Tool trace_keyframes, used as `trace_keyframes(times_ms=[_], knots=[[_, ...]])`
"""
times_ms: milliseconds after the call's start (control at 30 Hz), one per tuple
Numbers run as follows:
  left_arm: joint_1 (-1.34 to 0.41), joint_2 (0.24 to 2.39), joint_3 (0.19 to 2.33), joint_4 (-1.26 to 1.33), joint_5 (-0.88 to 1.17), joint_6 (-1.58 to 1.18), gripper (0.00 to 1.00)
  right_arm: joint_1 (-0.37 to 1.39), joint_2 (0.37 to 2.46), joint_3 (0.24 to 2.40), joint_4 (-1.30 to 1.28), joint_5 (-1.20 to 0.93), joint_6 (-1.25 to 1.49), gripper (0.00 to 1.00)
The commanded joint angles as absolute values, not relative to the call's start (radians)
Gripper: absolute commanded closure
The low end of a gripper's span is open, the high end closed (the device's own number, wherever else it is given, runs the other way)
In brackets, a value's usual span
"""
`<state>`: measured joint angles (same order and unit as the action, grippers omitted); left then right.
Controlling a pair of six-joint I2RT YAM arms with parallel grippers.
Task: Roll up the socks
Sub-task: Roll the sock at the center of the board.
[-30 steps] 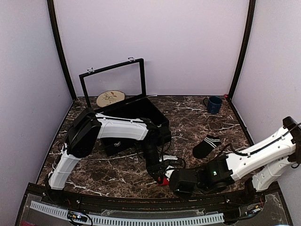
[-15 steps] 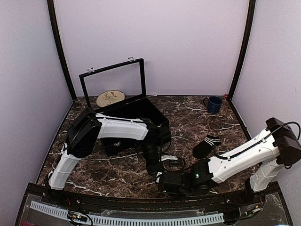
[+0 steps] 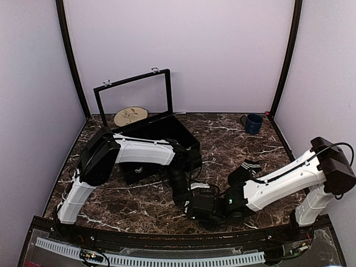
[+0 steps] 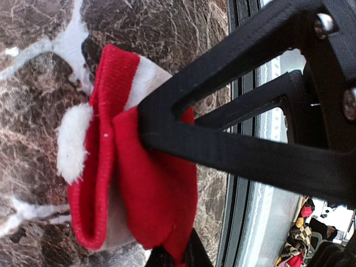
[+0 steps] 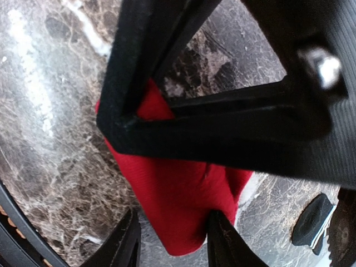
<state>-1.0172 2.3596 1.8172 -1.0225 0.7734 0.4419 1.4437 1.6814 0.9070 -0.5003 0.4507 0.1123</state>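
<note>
The left claw (image 4: 158, 192) is clamped on the folded red sock (image 4: 133, 183), close to the near edge of the tabletop (image 3: 128, 203) and about midway along it. The right claw (image 5: 173, 242) stands apart, straddling the same sock; by my reading it has no firm hold. The black sock (image 3: 245, 172) lies well apart, toward the right edge. Recommended: the right claw closes on the loose end only and turns it snugly toward the clamped end. A slack fold risks unrolling.

Red sock (image 4: 139, 189): ribbed knit cloth. Table (image 3: 233, 139): glossy marble-look. Jaws: matt black plastic.
</note>
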Motion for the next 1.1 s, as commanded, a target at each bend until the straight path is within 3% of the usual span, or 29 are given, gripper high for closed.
trace_keyframes(times_ms=[0,500,800,1067], knots=[[-1.026,2.391,1.801,-1.033,0.712,0.477,0.91,1.412,1.698,0.905,-0.472,0.423,0.077,0.63],[-1.022,2.384,1.821,-1.017,0.663,0.422,0.84,1.378,1.736,0.921,-0.508,0.313,0.124,1.0],[-0.967,2.295,1.732,-0.838,0.617,0.226,0.7,1.376,1.717,0.914,-0.507,0.26,0.224,1.0],[-0.95,2.214,1.616,-0.723,0.613,0.135,0.65,1.367,1.721,0.903,-0.489,0.203,0.296,1.0]])
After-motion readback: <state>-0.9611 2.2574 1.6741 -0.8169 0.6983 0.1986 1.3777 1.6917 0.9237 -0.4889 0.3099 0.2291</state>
